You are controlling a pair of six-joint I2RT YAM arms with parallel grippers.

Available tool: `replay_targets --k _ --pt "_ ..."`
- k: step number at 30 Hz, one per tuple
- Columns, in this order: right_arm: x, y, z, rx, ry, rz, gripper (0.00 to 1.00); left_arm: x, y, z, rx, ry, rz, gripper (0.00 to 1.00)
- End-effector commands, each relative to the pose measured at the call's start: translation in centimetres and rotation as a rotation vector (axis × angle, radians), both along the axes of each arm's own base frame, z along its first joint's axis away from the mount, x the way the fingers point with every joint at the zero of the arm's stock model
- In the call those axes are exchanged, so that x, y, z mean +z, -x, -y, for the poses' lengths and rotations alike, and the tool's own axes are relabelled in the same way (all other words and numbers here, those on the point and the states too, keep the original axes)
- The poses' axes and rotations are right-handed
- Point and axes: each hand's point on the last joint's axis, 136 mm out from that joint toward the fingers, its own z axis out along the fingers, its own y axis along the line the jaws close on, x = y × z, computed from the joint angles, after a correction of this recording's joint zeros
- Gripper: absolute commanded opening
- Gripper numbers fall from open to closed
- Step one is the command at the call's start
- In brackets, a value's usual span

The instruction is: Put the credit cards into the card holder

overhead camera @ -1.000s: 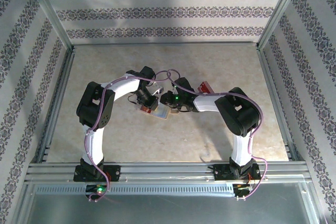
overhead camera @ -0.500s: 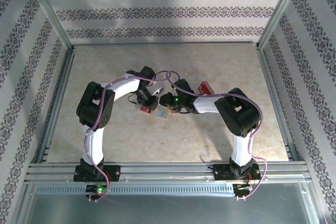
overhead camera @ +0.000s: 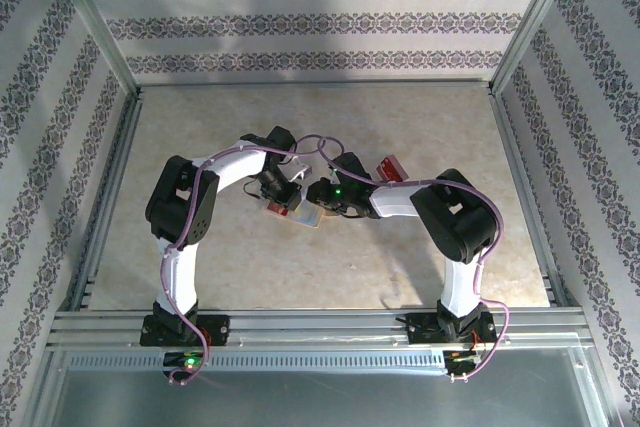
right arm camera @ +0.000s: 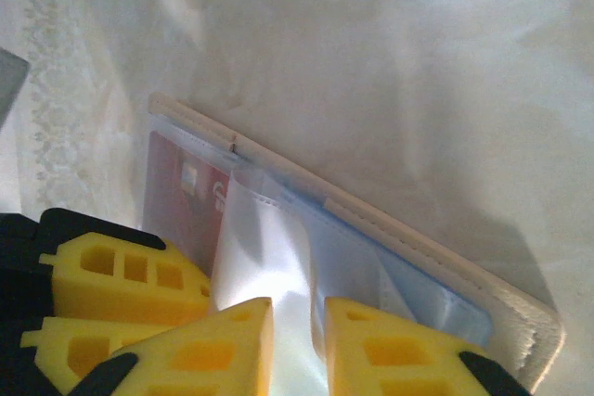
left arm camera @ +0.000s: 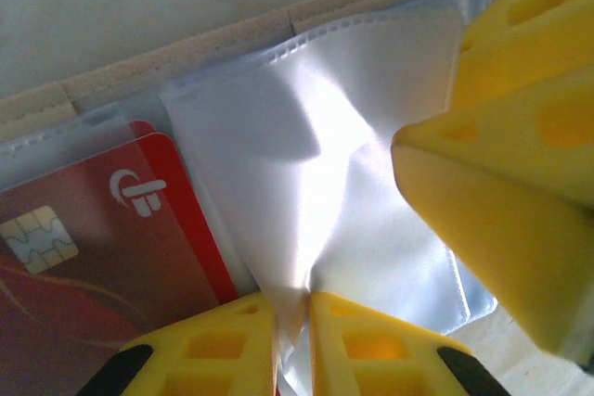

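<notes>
While folded inward toward frame centre, clamps left gripper (left arm camera: pixel 292 308) on card holder's (left arm camera: pixel 186 55) clear sleeve (left arm camera: pixel 306 164) at bottom edge; right gripper's (right arm camera: pixel 297 314) fingers are apart at the sleeve.

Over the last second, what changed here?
Only the right arm shifted a touch, its elbow drifting rightward. The left gripper stays pinched on a clear sleeve of the card holder. One red credit card stays inside, another on the table behind.
</notes>
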Motion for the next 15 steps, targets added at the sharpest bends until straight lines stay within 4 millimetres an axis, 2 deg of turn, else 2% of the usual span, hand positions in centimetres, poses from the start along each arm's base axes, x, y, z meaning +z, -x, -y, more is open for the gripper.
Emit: replay_targets --k 1,4,6,12,15 --pt "-1.2 0.2 0.4 -0.011 0.026 -0.033 0.16 -0.4 -0.2 -0.8 0.028 -0.009 -0.009 0.18" --pt "-0.8 -0.2 0.2 -0.012 0.002 -0.017 0.05 0.5 -0.4 -0.5 0.036 0.015 0.011 0.21" --pt "-0.5 -0.2 0.1 -0.006 -0.007 -0.016 0.01 1.4 -0.7 -0.4 0.035 0.023 0.031 0.23" --pt "1.6 -0.4 -0.7 0.008 -0.052 0.006 0.0 5.8 -1.2 -0.6 0.048 0.066 0.129 0.33" --pt "2.2 -0.4 -1.3 0.013 -0.076 -0.001 0.0 7.5 -1.5 -1.3 0.068 0.088 0.175 0.38"
